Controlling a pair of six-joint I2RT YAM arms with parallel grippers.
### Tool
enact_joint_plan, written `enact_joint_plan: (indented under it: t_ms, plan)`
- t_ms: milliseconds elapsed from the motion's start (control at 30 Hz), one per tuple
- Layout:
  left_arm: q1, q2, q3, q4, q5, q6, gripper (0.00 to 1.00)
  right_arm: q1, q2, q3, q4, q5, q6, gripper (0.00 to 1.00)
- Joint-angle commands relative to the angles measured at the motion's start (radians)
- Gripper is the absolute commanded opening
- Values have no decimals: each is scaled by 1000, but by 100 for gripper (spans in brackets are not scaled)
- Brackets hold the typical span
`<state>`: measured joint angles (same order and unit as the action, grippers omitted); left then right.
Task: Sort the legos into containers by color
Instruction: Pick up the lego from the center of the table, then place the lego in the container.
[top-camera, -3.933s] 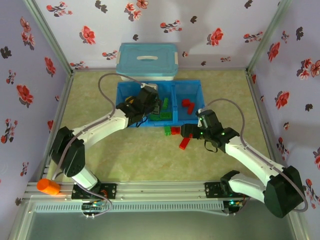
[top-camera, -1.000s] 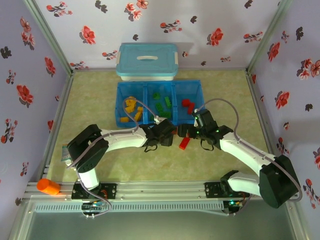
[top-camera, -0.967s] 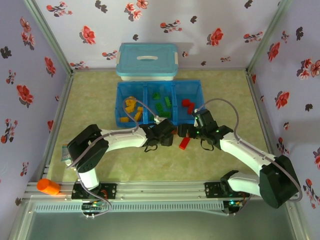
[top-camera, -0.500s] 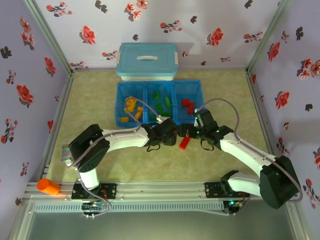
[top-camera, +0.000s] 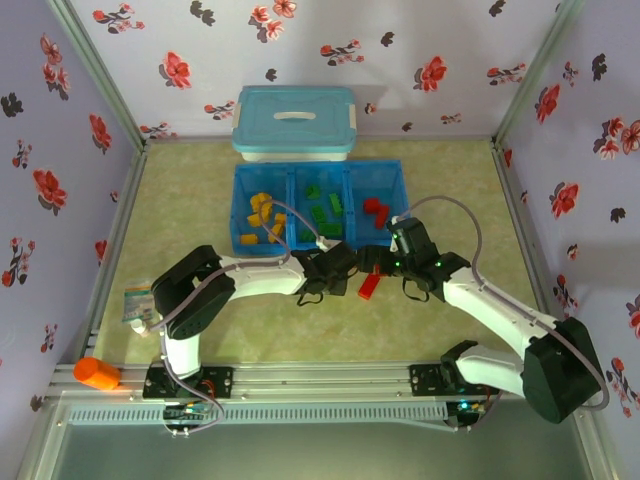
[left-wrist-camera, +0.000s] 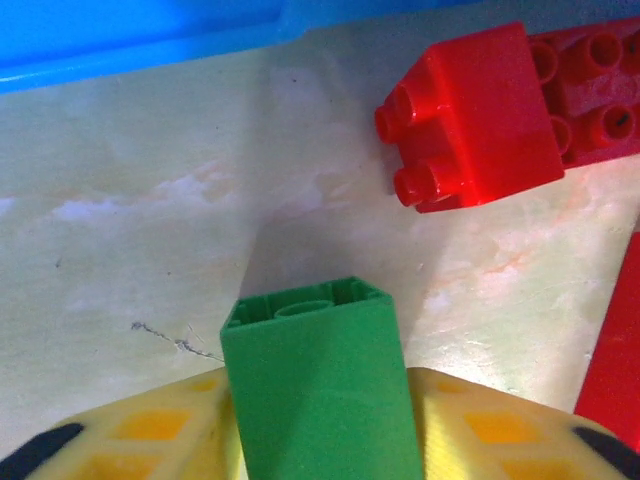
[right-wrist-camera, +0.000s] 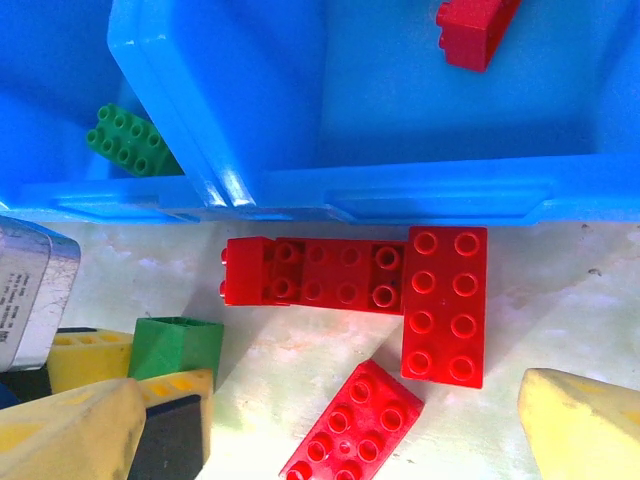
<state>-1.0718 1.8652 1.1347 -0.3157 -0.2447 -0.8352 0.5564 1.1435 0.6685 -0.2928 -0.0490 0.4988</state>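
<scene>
A: Where is the green lego (left-wrist-camera: 315, 385) sitting?
B: It's sitting between the yellow pads (left-wrist-camera: 490, 432) of the left gripper (top-camera: 337, 269). Both pads are pressing its flat sides, so I'm reading that as clamped on it. It's hanging just in front of the tray (top-camera: 237, 210), on the near-wall side. Can't tell if it's clear of the mat (top-camera: 250, 330).
A: Right side?
B: The right gripper (right-wrist-camera: 330, 430) is standing wide open over 3 red legos (right-wrist-camera: 443, 305) lying on the mat, holding nothing.
A: How is the brick going to handle?
B: I'm expecting light, stiff, hard plastic, not fragile. The faces are glossy, so it's likely slipping if squeezed off-centre. The 2 opposite flat walls are looking like the right hold (the hollow end is pointing out past the fingertips).
A: Surface and room?
B: The mat is looking flat, pale green, mottled, slightly shiny. The tray's 3 compartments are holding yellow legos (top-camera: 262, 213) left, green legos (top-camera: 322, 210) middle, more red right. The middle one is lying just beyond the grip with the rim in between, so I'm guessing a lift over the wall. Both grippers are working close together, so room is tight. The lidded box (top-camera: 295, 120) is sitting just behind the tray; the floral walls are standing well apart.
</scene>
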Motion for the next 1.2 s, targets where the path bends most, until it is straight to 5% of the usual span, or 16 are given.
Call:
enact_joint_plan:
  t_ms: [0, 300, 667, 700, 767, 800, 1167]
  plan:
    - [-4, -36, 20, -39, -33, 7, 35, 7, -11, 22, -17, 26, -7, 97]
    - [79, -214, 64, -81, -120, 124, 32, 7, -14, 28, -18, 32, -5, 97]
    - [318, -118, 297, -94, 5, 271, 33, 8, -42, -15, -29, 11, 32, 97]
    - [329, -99, 336, -115, 10, 278, 39, 9, -46, -21, -30, 8, 39, 97]
    - [334, -73, 402, -159, 12, 294, 73, 12, -58, -32, -39, 10, 46, 97]
    - [333, -65, 423, -174, 12, 297, 78, 14, -63, -40, -46, 19, 55, 97]
    - [278, -210, 215, -47, -14, 298, 78, 133, 6, -81, -128, 144, 270, 96]
